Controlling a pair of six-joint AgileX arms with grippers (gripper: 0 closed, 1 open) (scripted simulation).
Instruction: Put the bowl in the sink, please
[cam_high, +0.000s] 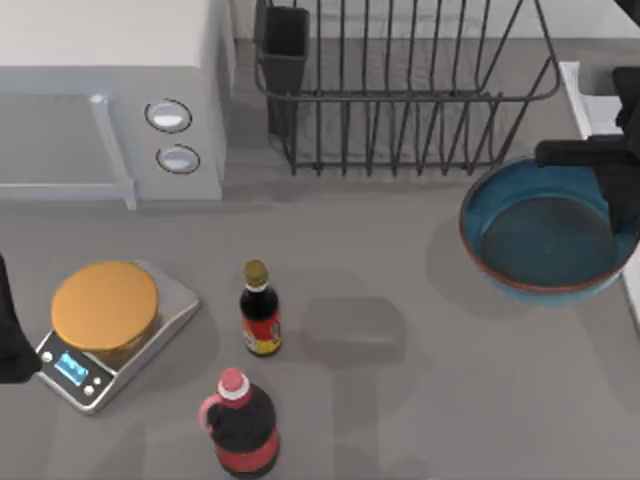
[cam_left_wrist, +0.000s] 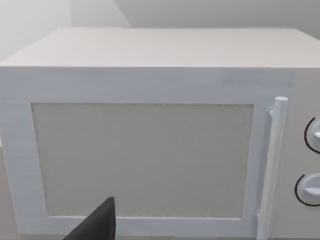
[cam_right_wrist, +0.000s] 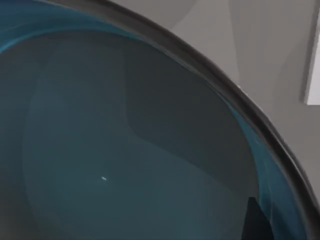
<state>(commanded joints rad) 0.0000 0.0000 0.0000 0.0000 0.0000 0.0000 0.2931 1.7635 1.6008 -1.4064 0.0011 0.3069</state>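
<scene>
Jaws unseen; right gripper (cam_high: 622, 205) over bowl (cam_high: 540, 245) beside dish rack (cam_high: 400, 90).

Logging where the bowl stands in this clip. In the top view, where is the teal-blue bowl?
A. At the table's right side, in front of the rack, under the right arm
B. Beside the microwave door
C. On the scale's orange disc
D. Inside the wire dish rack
A. The bowl sits at the table's right, just in front of the dish rack, with the right gripper over its right rim and the sink edge beyond it.
</scene>
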